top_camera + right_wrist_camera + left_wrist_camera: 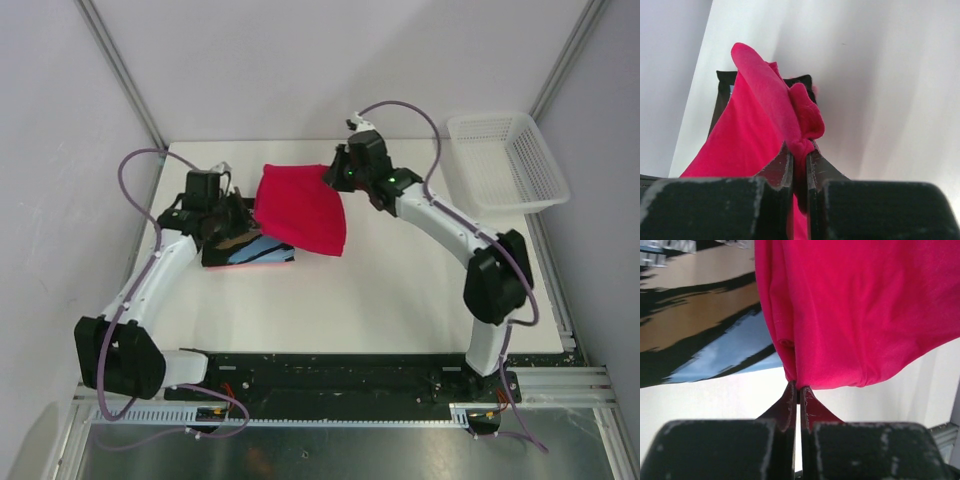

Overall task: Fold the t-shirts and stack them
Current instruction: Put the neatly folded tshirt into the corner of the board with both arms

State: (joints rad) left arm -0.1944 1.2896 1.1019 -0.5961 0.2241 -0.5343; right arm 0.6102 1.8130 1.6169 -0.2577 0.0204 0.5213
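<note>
Hanging between the arms, the crimson-pink t-shirt [300,208] is clamped by the left fingers [786,409] at its edge and the right fingers [781,171] at a bunched corner, the black t-shirt [250,252] lying below the left fingers; either thin pinch could slip, dropping it askew.

Pink shirt [300,210]: plain crimson-pink all over, no print.
Black shirt [245,252]: black, with a chest print of tan and light-blue bands streaked with black, and a little white.
Table [400,300]: plain white.
Basket [505,160]: white, with a fine mesh pattern.
Arms [445,222]: white shells with black joints; small green lights on the right one.
Cables [128,170]: dull purple.
Jaws: black, flecked with pale scuffs, on both arms.
Walls [300,60]: pale grey.
</note>
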